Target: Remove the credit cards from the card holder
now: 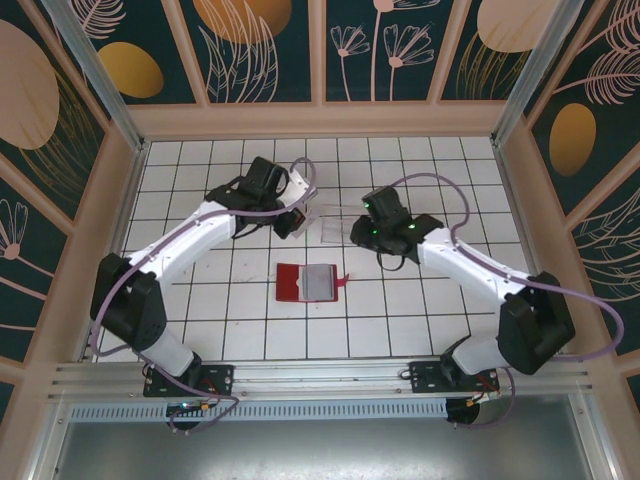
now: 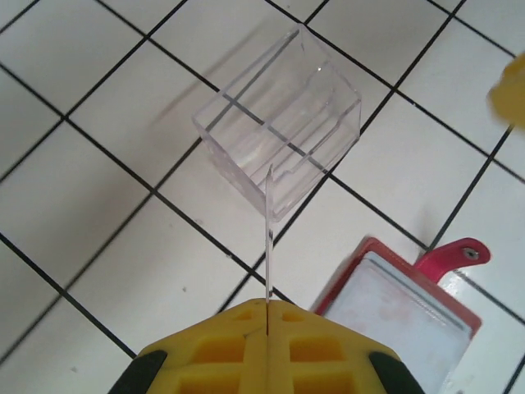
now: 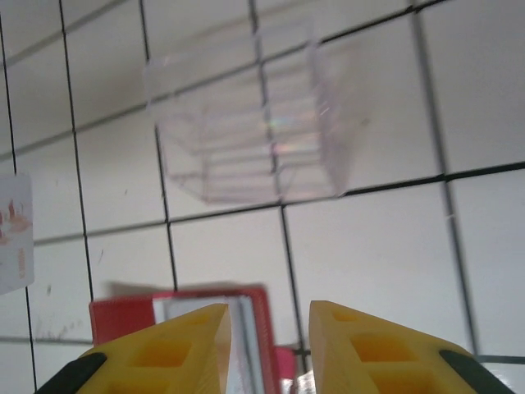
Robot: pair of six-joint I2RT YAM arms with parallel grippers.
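Observation:
The red card holder (image 1: 310, 282) lies open on the tiles, grey inner face up, its small red tab (image 2: 463, 254) pointing right. In the left wrist view my left gripper (image 2: 267, 304) is shut on a thin pale credit card (image 2: 268, 238), seen edge-on and sticking up towards the clear stand. That same card (image 3: 12, 230) shows face-on at the left edge of the right wrist view, whitish with reddish marks. My right gripper (image 3: 269, 316) is open with nothing between its fingers, hovering well above the tiles, to the right of the clear stand. Both grippers (image 1: 290, 222) (image 1: 375, 238) hang behind the holder.
A clear plastic stand (image 1: 335, 226) sits on the tiles between the two grippers, just behind the holder, and also appears in the wrist views (image 2: 279, 135) (image 3: 246, 135). Wooden walls bound the white tiled floor (image 1: 200, 320).

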